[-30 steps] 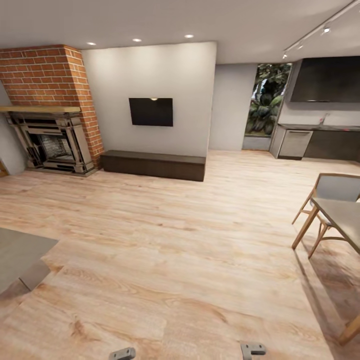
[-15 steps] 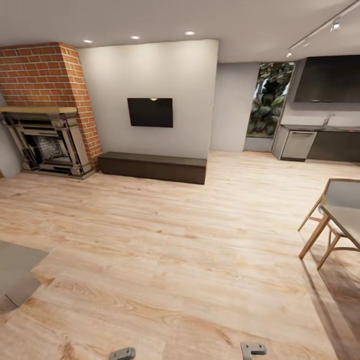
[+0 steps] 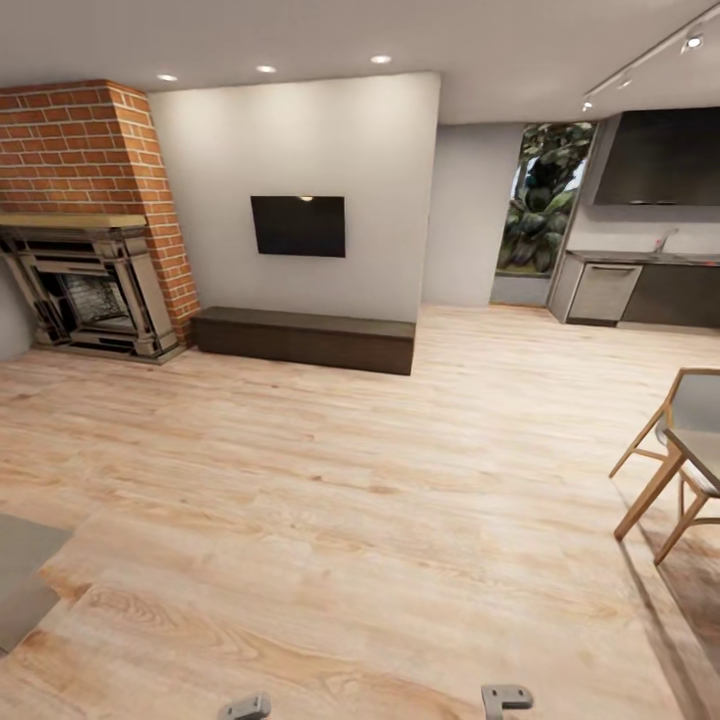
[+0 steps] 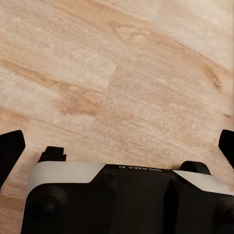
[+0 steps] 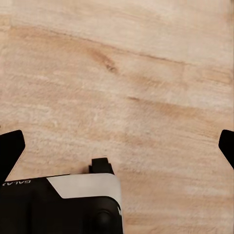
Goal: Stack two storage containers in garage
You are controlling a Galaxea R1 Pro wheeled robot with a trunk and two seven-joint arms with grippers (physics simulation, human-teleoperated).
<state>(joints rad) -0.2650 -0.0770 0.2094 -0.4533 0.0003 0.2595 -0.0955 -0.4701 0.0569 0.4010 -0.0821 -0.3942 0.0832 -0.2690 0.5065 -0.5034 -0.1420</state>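
Observation:
I am in the living room, on its light wood-plank flooring (image 3: 350,480). The two storage containers and the garage are out of view. My left gripper (image 4: 117,146) hangs open over bare planks, its dark fingertips (image 4: 10,148) far apart and nothing between them. My right gripper (image 5: 117,146) is likewise open and empty above the wood, with one fingertip (image 5: 11,148) at the picture's edge. Small grey pieces of both arms (image 3: 245,707) peek in at the head view's lower edge.
A dark carved fireplace (image 3: 90,290) in a brick chimney stands far left. A low dark bench (image 3: 305,338) sits under a wall TV (image 3: 298,226). A wooden chair (image 3: 680,440) and table stand at the right, a grey slab (image 3: 20,580) at the near left, kitchen cabinets (image 3: 640,285) at the back right.
The whole head view has shifted: the camera has moved forward, so the fireplace and grey slab slid left and the chair slid right. Both grippers stay open.

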